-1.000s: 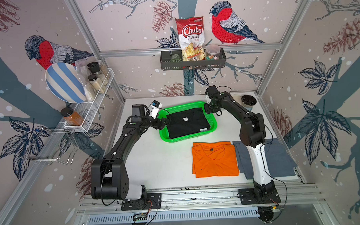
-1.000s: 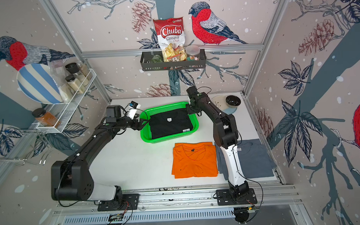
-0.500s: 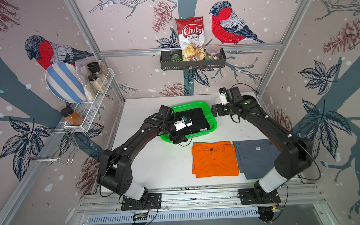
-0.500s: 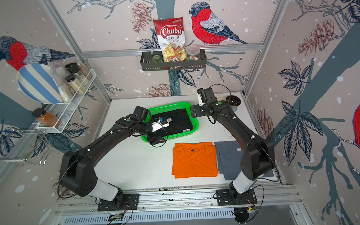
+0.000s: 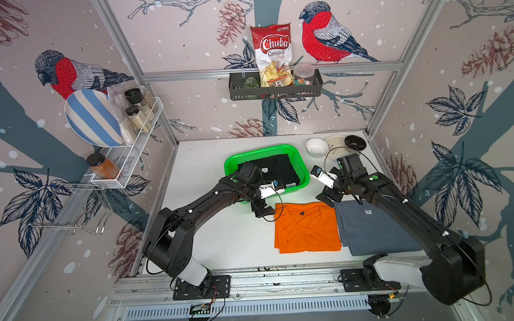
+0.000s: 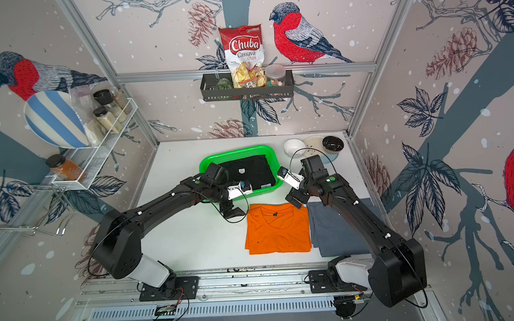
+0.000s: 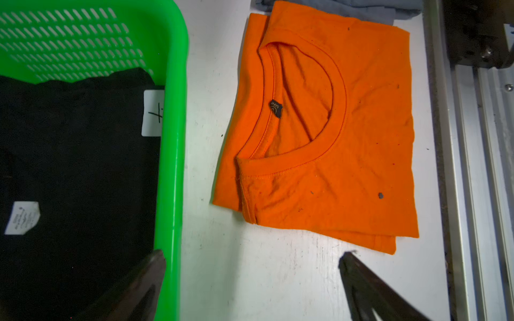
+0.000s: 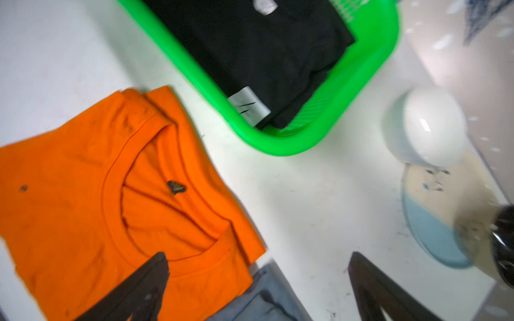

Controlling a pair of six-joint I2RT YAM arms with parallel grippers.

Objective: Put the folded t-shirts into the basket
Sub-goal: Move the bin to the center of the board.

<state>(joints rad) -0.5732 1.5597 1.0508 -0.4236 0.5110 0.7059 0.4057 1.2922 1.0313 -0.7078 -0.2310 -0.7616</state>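
The green basket (image 5: 229,165) (image 6: 204,166) stands mid-table with the black folded t-shirt (image 5: 276,169) (image 7: 78,152) lying inside. The orange t-shirt (image 5: 306,227) (image 7: 347,166) lies flat in front of it, and the grey-blue t-shirt (image 5: 369,225) (image 8: 264,300) lies beside it on the right. My left gripper (image 5: 263,211) (image 7: 251,254) is open, between the basket's front rim and the orange shirt's far left corner. My right gripper (image 5: 327,198) (image 8: 257,255) is open over the far edges where the orange and grey-blue shirts meet. Neither holds anything.
A white bowl (image 5: 316,146), a plate (image 5: 334,141) and a black bowl (image 5: 355,141) sit at the back right, close to the right arm. A black wall shelf (image 5: 275,90) holds a chips bag. A white rack (image 5: 132,153) hangs on the left wall.
Both arms left the basket's sides and came forward. The left gripper now hovers by the orange shirt's corner. The right swung round to the shirts' far edges and its jaws opened wide.
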